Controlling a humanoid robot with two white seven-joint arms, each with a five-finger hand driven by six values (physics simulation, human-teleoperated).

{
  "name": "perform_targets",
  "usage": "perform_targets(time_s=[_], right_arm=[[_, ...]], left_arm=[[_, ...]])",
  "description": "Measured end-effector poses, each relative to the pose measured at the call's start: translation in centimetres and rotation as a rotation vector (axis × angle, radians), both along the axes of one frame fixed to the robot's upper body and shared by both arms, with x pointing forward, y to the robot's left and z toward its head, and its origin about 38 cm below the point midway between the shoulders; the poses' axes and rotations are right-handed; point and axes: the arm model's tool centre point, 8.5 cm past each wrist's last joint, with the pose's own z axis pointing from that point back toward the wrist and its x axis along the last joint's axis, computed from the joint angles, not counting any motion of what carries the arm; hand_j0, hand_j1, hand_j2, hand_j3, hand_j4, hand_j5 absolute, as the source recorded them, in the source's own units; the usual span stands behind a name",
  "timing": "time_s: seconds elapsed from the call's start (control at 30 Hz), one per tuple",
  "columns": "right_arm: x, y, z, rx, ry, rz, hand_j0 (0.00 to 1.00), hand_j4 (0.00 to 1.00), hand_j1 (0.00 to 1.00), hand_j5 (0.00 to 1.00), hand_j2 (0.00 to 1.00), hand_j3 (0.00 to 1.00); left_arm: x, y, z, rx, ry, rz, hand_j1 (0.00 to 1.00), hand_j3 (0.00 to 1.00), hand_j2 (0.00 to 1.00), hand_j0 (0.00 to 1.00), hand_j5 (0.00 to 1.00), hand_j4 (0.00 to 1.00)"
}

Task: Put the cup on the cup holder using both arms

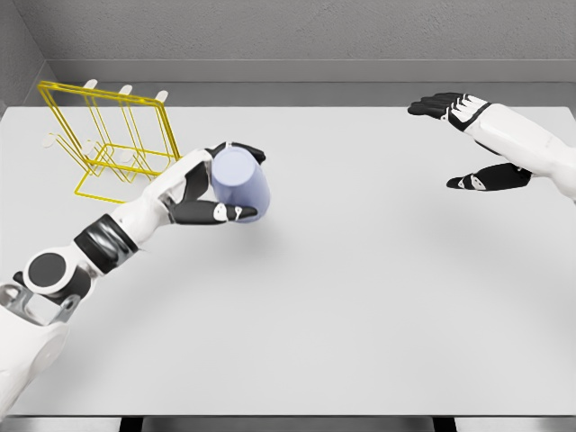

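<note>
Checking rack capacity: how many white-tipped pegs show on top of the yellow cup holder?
3 on the cup holder: left peg, middle peg, right peg. More may be hidden lower down. Left hand holds the cup beside it.

A pale grey table [360, 315] fills most of the view, with rough grey walls [297, 31] from nine to three o'clock behind it.

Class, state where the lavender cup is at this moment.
In the head view, the cup sits left of centre, gripped by the left hand, just right of the yellow cup holder.
</note>
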Motion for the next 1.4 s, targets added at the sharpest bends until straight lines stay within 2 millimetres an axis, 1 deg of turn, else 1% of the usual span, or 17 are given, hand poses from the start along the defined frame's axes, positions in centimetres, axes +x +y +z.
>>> perform_targets(time_s=[0.13, 0.33, 0.8, 1.07, 1.2, 1.27, 1.4], right_arm=[[0.0, 0.0, 0.0, 0.000, 0.000, 0.000, 1.00, 1.00, 1.00, 1.00, 1.00, 1.00], [0.0, -0.1, 0.0, -0.001, 0.001, -0.002, 1.00, 1.00, 1.00, 1.00, 1.00, 1.00], [0.0, 0.0, 0.0, -0.001, 0.000, -0.001, 1.00, 1.00, 1.00, 1.00, 1.00, 1.00], [0.0, -0.1, 0.0, -0.001, 0.001, -0.002, 1.00, 1.00, 1.00, 1.00, 1.00, 1.00], [0.0, -0.1, 0.0, -0.001, 0.001, -0.002, 1.00, 1.00, 1.00, 1.00, 1.00, 1.00], [0.0, -0.1, 0.0, -0.001, 0.001, -0.002, 1.00, 1.00, 1.00, 1.00, 1.00, 1.00], [0.0, -0.1, 0.0, -0.001, 0.001, -0.002, 1.00, 1.00, 1.00, 1.00, 1.00, 1.00]], left_arm=[[0.2, 2.0, 0.8, 0.012, -0.004, 0.017, 0.68, 0.68, 0.68, 0.68, 0.68, 0.68], [0.5, 4.2, 2.1, 0.013, -0.021, 0.044, 0.68, 0.68, 0.68, 0.68, 0.68, 0.68], [0.9, 8.1, 4.6, 0.023, -0.056, 0.107, 0.68, 0.68, 0.68, 0.68, 0.68, 0.68], [0.9, 9.7, 5.7, 0.029, -0.077, 0.130, 0.68, 0.68, 0.68, 0.68, 0.68, 0.68], [0.7, 10.1, 5.6, 0.033, -0.071, 0.136, 0.68, 0.68, 0.68, 0.68, 0.68, 0.68], [0.4, 10.3, 5.0, 0.036, -0.055, 0.140, 0.69, 0.69, 0.69, 0.69, 0.69, 0.69], [0.2, 11.0, 4.7, 0.040, -0.045, 0.155, 0.69, 0.69, 0.69, 0.69, 0.69, 0.69]])
